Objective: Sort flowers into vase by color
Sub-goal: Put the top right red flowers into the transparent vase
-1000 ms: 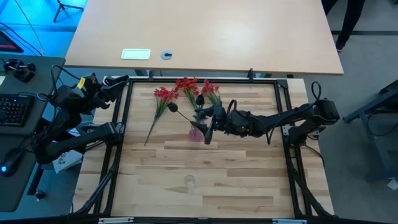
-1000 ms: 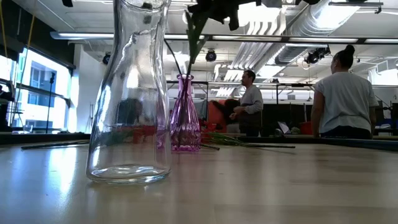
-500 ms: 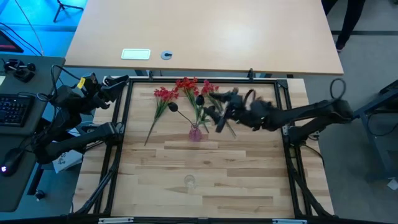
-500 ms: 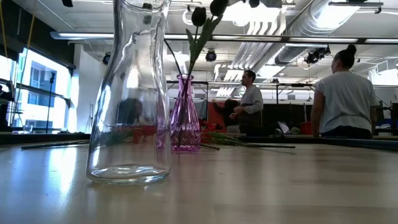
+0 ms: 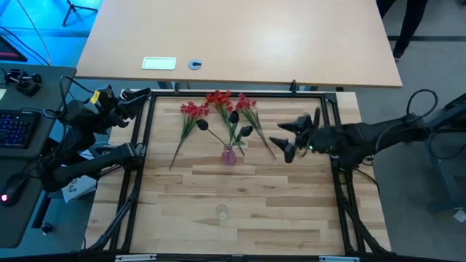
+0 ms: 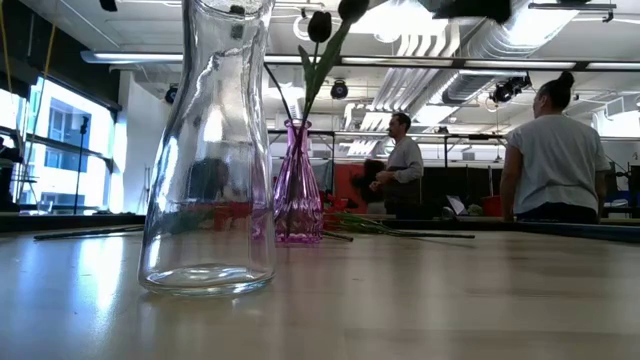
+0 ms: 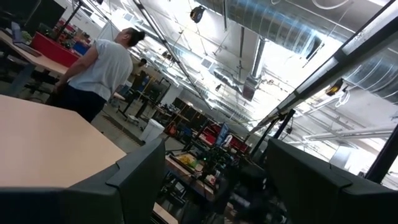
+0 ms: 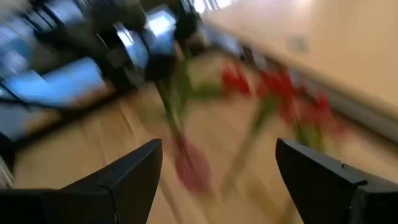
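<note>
- My right claw [image 5: 285, 143] hangs open and empty above the counter [image 5: 240, 196], at about three o'clock from the pink vase [image 5: 228, 155].
- The pink vase stands near the counter's middle, toward twelve o'clock, holding dark flowers [image 5: 234, 116] whose stems lean outward.
- The red flowers [image 5: 218, 98] lie flat on the counter at twelve o'clock from the vase, with one bunch [image 5: 191, 110] at eleven o'clock and its stem slanting toward seven.
- A clear vase [image 5: 221, 212] stands empty at six o'clock from the pink one, well apart.
- My left claw [image 5: 138, 94] waits open at the counter's ten o'clock edge.
</note>
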You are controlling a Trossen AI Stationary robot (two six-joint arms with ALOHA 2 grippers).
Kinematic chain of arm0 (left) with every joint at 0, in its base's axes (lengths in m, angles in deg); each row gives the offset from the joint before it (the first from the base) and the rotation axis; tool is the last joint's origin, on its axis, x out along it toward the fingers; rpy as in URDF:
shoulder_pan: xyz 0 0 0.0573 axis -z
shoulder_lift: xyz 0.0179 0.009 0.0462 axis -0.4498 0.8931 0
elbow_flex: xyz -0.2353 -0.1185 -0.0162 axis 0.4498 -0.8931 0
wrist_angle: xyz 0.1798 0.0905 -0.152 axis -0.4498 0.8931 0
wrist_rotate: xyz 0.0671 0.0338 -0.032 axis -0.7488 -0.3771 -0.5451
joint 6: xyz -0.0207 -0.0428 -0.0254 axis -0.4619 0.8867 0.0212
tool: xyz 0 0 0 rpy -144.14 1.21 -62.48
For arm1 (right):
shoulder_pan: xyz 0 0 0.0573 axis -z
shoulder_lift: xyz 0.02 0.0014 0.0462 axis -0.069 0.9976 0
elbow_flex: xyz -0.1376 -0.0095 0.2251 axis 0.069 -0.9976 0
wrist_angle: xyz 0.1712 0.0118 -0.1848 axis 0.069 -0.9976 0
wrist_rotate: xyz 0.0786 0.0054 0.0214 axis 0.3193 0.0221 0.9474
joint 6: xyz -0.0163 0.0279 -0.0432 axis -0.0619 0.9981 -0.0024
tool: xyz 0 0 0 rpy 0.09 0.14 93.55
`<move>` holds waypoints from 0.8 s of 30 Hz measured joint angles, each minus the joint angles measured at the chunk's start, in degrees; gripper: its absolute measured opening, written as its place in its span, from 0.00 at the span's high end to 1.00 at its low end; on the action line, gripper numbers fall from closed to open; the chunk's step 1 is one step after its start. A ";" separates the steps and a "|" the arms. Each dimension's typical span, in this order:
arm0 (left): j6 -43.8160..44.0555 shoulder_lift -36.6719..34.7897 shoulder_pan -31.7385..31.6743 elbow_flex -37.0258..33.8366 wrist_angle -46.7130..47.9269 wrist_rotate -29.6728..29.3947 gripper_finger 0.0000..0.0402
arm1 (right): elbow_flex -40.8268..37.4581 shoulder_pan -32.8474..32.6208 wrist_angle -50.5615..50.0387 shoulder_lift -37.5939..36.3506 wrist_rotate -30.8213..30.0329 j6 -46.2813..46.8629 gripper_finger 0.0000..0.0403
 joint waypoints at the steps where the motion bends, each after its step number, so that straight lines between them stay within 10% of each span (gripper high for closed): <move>1: -0.02 0.00 0.01 0.00 0.00 -0.23 0.33 | 0.00 -1.04 -5.09 -0.03 -0.64 4.46 0.23; 7: 0.00 0.23 -0.01 0.00 -0.05 -1.23 0.33 | -8.53 -4.33 -16.37 2.24 0.20 31.32 0.23; 11: 0.73 0.34 -0.01 -0.02 -0.09 -1.23 0.33 | -20.60 1.91 -9.54 4.58 11.77 41.49 0.24; 17: 1.05 0.78 0.00 -0.04 -0.17 -1.35 0.33 | -31.34 17.16 16.11 7.38 21.18 29.36 0.32; 24: 1.05 1.68 -0.01 -0.04 0.04 -1.38 0.33 | -27.81 29.37 20.66 15.53 28.18 11.90 0.38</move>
